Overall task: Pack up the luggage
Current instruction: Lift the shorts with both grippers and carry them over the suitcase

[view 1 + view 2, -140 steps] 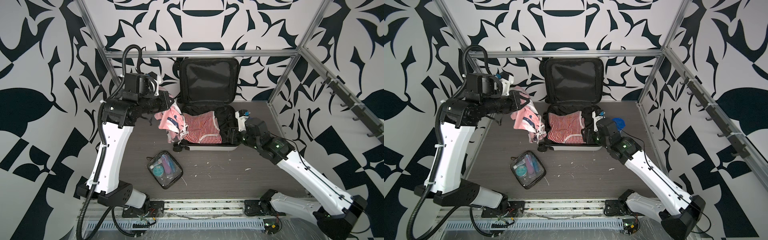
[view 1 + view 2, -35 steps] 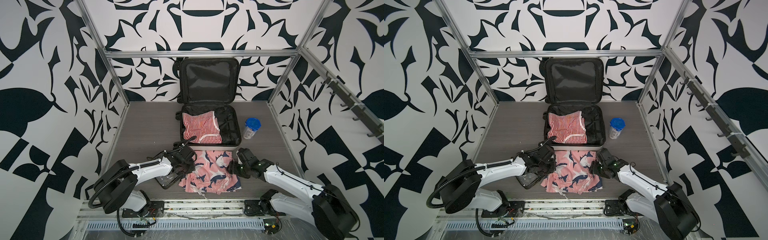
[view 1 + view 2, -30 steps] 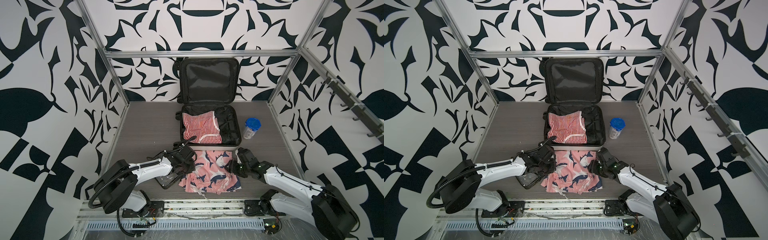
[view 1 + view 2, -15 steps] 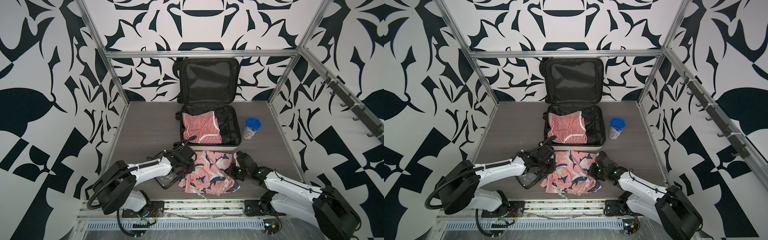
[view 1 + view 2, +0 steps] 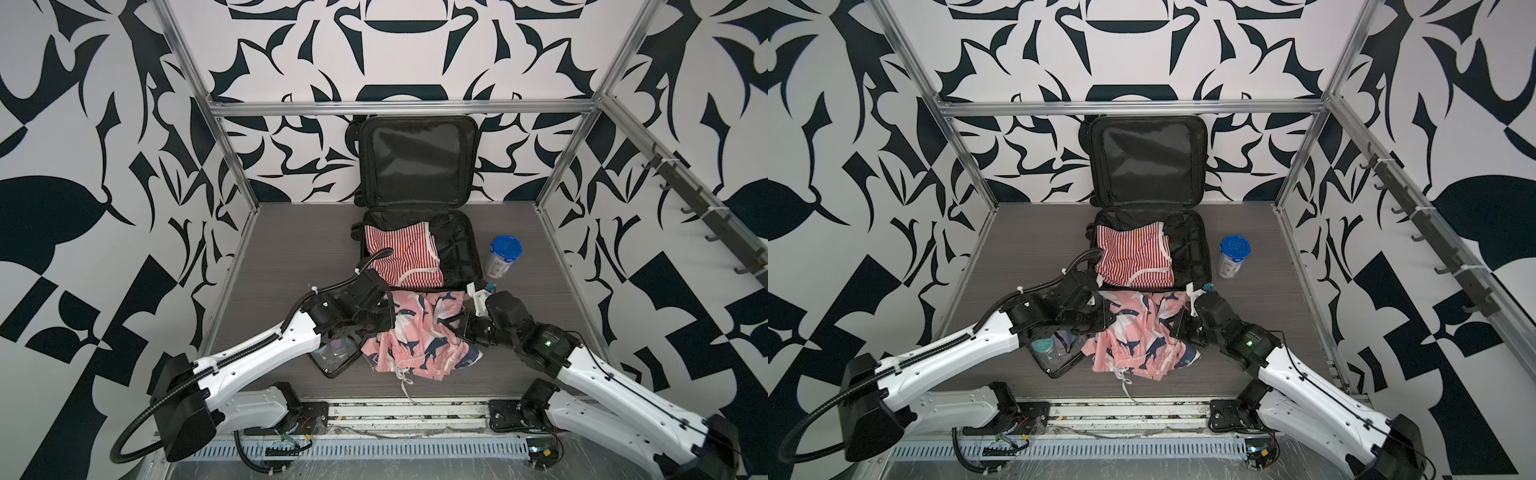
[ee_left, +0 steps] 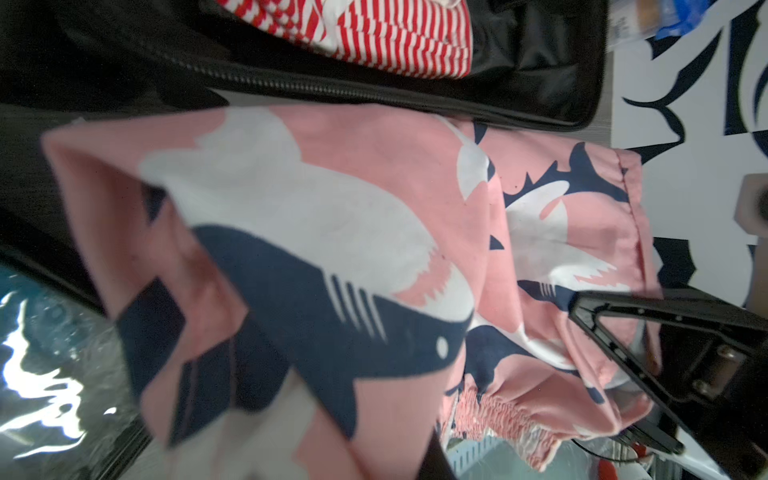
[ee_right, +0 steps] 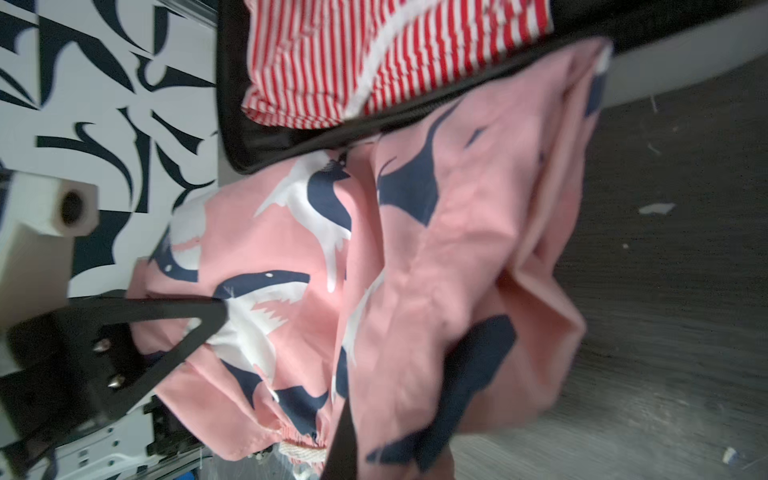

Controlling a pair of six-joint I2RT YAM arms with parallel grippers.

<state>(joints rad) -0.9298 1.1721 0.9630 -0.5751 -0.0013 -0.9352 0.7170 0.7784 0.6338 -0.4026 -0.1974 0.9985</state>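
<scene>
grip: left gripper (image 5: 387, 318); right gripper (image 5: 458, 327) clamping shut on limp shorts (image 5: 419, 332) at side edges | luggage (image 5: 459, 249) lying open; stiff shell

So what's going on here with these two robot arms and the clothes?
They are packing the open suitcase. The left gripper and right gripper are each shut on a side of the pink shark-print shorts, just in front of it. A red-striped garment is already inside; a blue-lidded jar and a clear pouch wait outside.
</scene>
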